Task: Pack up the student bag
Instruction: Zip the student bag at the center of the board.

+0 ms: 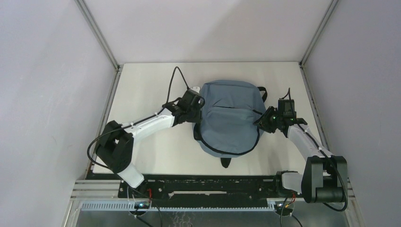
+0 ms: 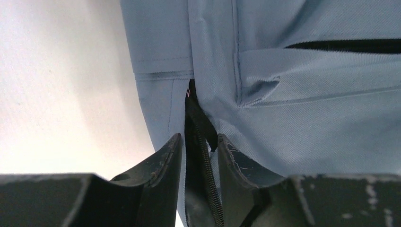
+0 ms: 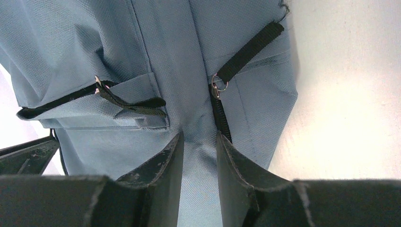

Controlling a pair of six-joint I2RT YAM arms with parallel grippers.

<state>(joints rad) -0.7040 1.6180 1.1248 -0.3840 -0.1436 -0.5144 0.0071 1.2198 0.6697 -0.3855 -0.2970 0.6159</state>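
Overhead, the student bag (image 1: 231, 118) is lying centred on the table (image 1: 151, 85), an arm reaching in at each side. Left wrist: the left gripper (image 2: 198, 142) is closing on its black zipper edge (image 2: 204, 158) (unseen overhead). Right wrist: the right gripper (image 3: 198, 137), part open, is over grey-blue fabric.

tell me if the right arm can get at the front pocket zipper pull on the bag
Probably yes: the right tool sits at the side of the bag, and the zipper pull lies uncovered on the fabric just ahead of it.
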